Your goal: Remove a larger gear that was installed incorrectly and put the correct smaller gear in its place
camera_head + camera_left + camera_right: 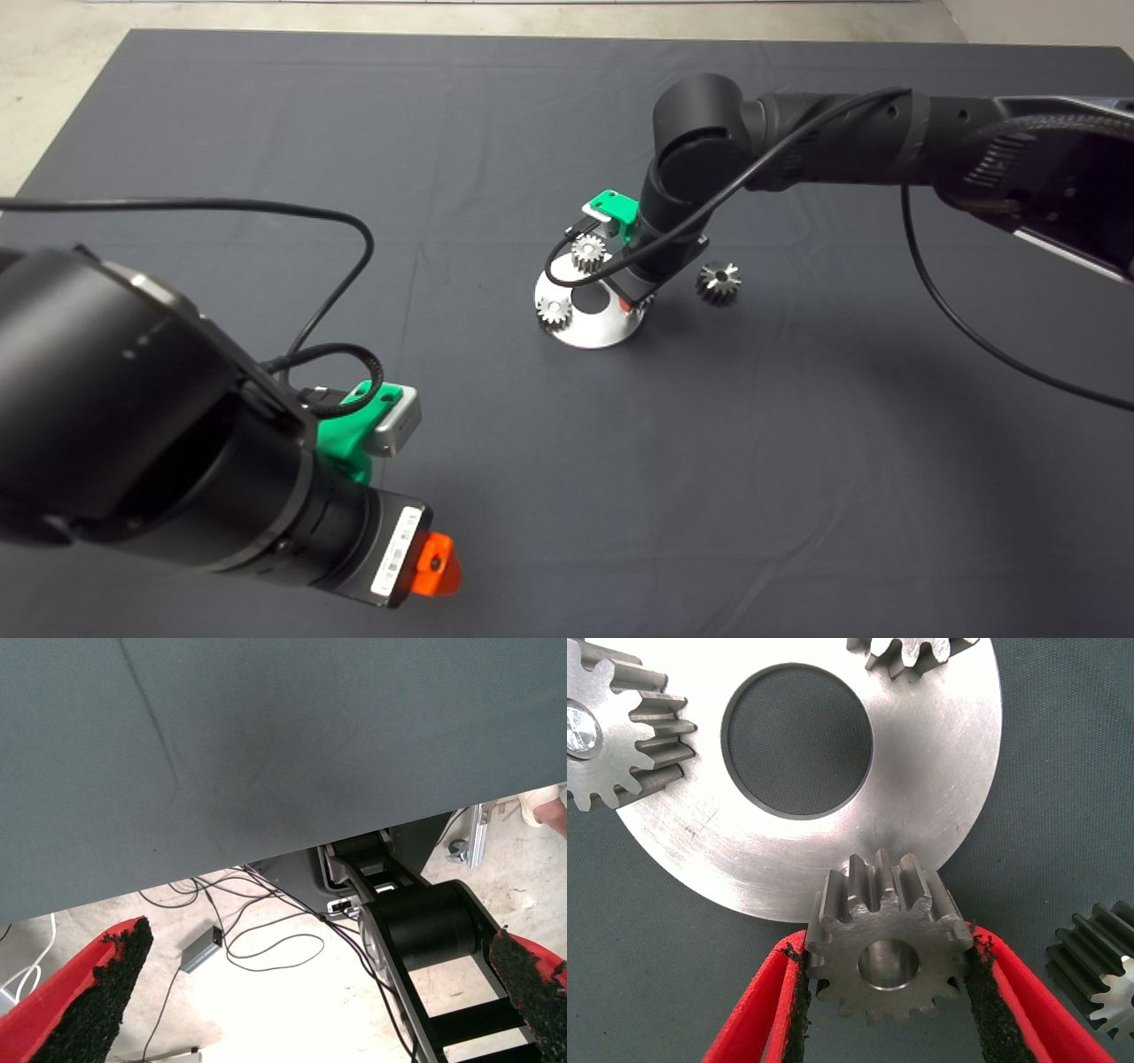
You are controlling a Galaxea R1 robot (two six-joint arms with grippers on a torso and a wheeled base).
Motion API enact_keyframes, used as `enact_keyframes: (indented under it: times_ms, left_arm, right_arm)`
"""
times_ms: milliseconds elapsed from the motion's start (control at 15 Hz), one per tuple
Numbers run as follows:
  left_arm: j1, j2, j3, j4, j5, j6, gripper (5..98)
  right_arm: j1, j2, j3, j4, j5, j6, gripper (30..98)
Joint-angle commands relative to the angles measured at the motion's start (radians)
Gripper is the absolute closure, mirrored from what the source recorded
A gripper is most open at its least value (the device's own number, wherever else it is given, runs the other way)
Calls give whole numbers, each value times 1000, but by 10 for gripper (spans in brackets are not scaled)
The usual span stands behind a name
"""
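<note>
Right gripper (886, 979) pinching smaller gear (888, 935) between both pads, at edge of round steel plate (939, 771) mid-mat — two silver spur gears (588, 252) mounted on it; larger gear (718, 282) on mat just beside plate; left gripper (301, 992) spread, idle at lower left.

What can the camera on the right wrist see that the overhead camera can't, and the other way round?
Only the right wrist view shows the right gripper shut on the smaller gear, held at the edge of the round steel plate; from above, the arm hides that grip.

Only the head view shows the whole dark mat, both arms, and the left gripper waiting at lower left.

Both show the plate with its centre hole, two silver spur gears on it, and the larger gear lying apart on the mat.
</note>
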Motion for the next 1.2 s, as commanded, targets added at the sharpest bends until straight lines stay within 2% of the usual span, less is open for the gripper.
enact_keyframes:
  times_ms: [0, 1133]
  left_arm:
    - [-12, 0, 17, -19, 0, -4, 54]
    - [-10, 2, 17, -19, -3, -4, 54]
  right_arm:
    - [29, -2, 16, -30, -123, 11, 871]
    - [26, -5, 10, -23, -123, 18, 871]
